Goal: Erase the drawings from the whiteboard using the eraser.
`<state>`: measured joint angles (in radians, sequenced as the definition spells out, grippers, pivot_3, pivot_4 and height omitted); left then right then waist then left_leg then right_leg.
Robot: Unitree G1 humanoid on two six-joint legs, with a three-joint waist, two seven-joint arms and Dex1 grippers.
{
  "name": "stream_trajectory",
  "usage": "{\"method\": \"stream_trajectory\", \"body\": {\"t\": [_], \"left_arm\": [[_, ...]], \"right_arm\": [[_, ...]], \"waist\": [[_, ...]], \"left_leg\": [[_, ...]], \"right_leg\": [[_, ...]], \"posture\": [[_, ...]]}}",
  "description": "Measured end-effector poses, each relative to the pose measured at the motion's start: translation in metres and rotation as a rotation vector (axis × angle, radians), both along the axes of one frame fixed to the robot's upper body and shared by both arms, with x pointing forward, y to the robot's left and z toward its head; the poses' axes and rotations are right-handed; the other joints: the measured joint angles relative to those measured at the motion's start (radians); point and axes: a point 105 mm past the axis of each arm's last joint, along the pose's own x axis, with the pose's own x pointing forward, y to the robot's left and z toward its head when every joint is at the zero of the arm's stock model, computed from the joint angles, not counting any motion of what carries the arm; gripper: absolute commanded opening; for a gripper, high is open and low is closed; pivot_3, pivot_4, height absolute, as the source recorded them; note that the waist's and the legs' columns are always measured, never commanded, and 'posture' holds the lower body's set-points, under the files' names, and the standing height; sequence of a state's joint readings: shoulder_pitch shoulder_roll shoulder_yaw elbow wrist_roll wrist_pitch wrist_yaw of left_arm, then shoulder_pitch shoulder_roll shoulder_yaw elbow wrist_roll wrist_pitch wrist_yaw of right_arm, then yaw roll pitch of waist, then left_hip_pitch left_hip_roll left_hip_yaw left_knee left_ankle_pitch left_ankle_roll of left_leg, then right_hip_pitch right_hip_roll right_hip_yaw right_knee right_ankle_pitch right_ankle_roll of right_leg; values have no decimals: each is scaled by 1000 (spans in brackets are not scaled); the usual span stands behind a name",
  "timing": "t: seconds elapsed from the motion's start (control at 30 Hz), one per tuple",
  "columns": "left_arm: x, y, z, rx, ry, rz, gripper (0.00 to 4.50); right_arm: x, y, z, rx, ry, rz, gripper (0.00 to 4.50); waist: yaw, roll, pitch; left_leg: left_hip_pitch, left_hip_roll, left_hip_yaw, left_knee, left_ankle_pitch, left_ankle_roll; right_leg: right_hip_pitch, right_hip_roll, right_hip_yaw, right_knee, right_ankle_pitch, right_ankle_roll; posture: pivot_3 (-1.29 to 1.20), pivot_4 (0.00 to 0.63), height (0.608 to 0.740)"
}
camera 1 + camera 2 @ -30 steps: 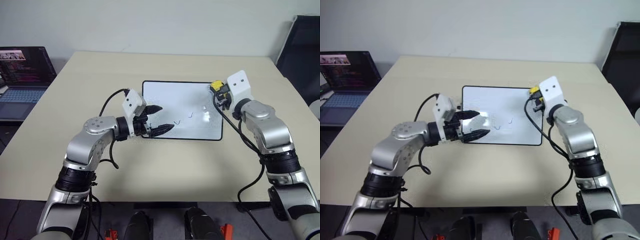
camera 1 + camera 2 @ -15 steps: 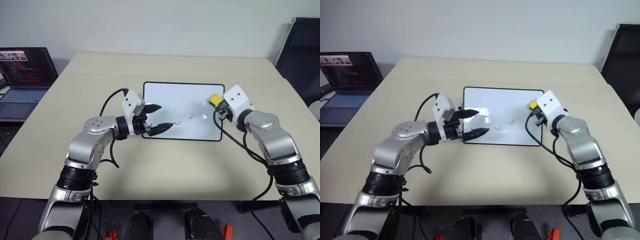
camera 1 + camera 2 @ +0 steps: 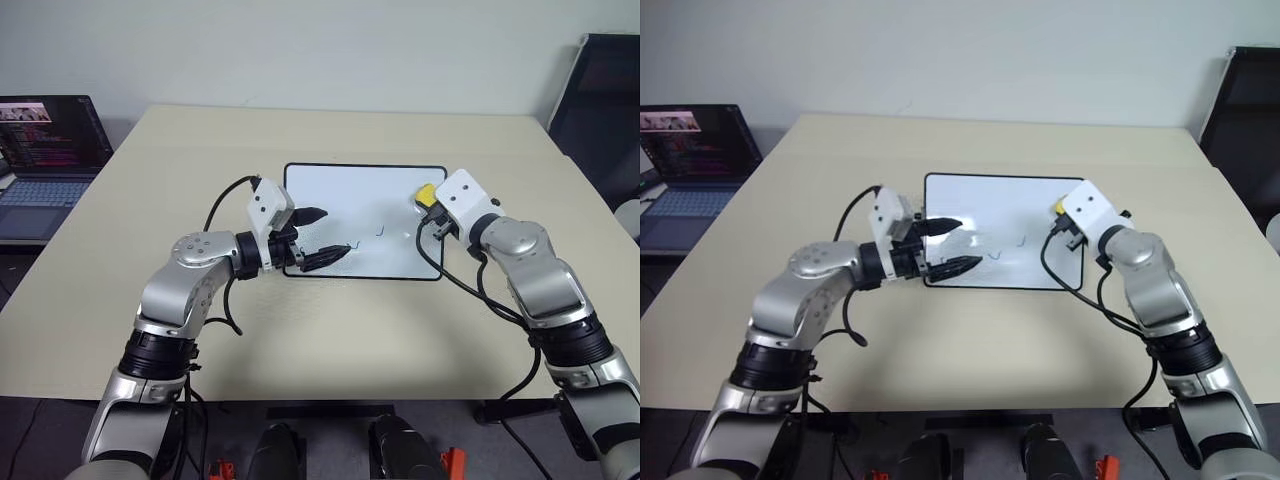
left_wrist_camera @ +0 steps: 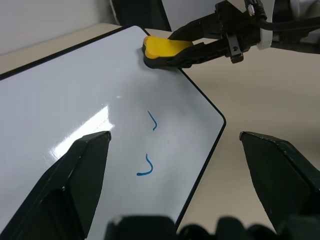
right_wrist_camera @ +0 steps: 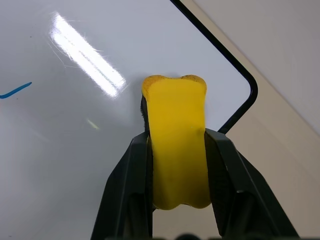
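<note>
The whiteboard (image 3: 350, 195) lies flat in the middle of the table. Two small blue drawings (image 4: 153, 121) curve about midway across it, near the front edge (image 3: 380, 231). My right gripper (image 5: 177, 136) is shut on the yellow eraser (image 3: 426, 195), gripping its long sides. The eraser (image 4: 165, 47) hangs low over the board's far right corner, dark underside down; whether it touches the board I cannot tell. My left gripper (image 3: 330, 233) is open over the board's front left part, fingers (image 4: 75, 185) spread wide and empty.
An open laptop (image 3: 45, 150) stands off the table's far left. A black chair (image 3: 600, 100) is at the far right. The beige table (image 3: 300, 330) extends around the board on all sides.
My right gripper has rolled and come down and back with the eraser, from above the board's far right corner onto that corner. The left arm has stayed still.
</note>
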<state>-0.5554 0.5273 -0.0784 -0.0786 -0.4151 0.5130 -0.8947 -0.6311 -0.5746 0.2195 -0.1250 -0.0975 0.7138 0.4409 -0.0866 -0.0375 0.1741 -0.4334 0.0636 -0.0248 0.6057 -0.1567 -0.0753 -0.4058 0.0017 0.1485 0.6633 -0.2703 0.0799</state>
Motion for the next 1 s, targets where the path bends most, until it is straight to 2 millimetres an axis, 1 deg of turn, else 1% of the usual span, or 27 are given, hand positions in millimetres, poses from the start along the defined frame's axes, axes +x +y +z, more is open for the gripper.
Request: {"method": "stream_trajectory", "body": {"t": [0.07,0.13,0.2,0.27,0.33,0.4,0.47,0.53,0.67,0.77,0.83,0.9,1.0], "left_arm": [[-2,4,-4,13,11,7,4500],[-4,9,-7,24,17,22,4500],[-5,14,-9,28,19,39,4500],[-6,23,-11,37,21,68,4500],[-7,36,-14,43,29,106,4500],[-9,50,-16,38,40,148,4500],[-12,58,-15,15,39,171,4500],[-15,64,-14,-4,36,189,4500],[-16,72,-15,-29,36,235,4500],[-19,76,-18,-51,44,258,4500],[-22,75,-19,-57,45,260,4500],[-27,77,-26,-62,62,275,4500],[-29,79,-31,-60,76,290,4500]], "right_arm": [[-7,2,-8,-5,27,26,1090],[-10,4,-12,-5,37,43,1090],[-11,4,-13,-3,37,45,1090],[-13,6,-11,22,21,55,1090],[-18,9,-5,101,-5,73,1090],[-28,13,5,206,-33,107,1089],[-43,18,12,306,-52,158,1089],[-57,24,11,367,-41,209,1089],[-78,27,2,433,17,257,1089],[-94,29,-16,460,124,282,1089],[-103,30,-24,448,160,296,1089],[-114,30,-36,421,208,304,1089],[-119,35,-45,405,249,323,1089]], "waist": [[-1,0,0],[-2,0,0],[-1,0,0],[-1,0,0],[-1,0,0],[0,0,0],[3,0,0],[5,0,0],[7,0,0],[5,0,0],[5,0,0],[5,-1,0],[3,-1,1]], "left_leg": [[0,0,0,0,0,0],[0,0,0,0,0,0],[0,0,0,0,0,0],[0,0,0,0,0,0],[0,0,0,-1,0,0],[0,0,0,-3,0,0],[-1,0,0,-6,0,0],[-1,0,0,-8,0,0],[-1,0,-1,-9,0,0],[0,0,0,-8,0,0],[0,0,0,-8,0,0],[1,0,0,-8,0,0],[1,0,0,-8,0,0]], "right_leg": [[0,0,0,0,0,0],[0,0,0,0,0,0],[0,0,0,1,0,0],[-1,0,0,1,0,0],[-1,0,0,0,0,0],[-1,0,0,-1,-1,0],[-2,0,0,-1,-2,1],[-2,0,-2,-1,-2,2],[-2,-1,-2,-1,-4,-1],[-2,-1,-1,-1,-4,-1],[-2,-1,-1,-1,-4,-2],[-2,-1,-1,-1,-4,-2],[-3,-1,-1,-1,-4,-2]], "posture": [[0,150,740],[0,150,740],[0,150,740],[0,150,740],[0,150,740],[0,150,740],[0,150,740],[0,150,740],[0,150,740],[0,150,740],[0,150,740],[0,150,740],[0,150,740]]}}
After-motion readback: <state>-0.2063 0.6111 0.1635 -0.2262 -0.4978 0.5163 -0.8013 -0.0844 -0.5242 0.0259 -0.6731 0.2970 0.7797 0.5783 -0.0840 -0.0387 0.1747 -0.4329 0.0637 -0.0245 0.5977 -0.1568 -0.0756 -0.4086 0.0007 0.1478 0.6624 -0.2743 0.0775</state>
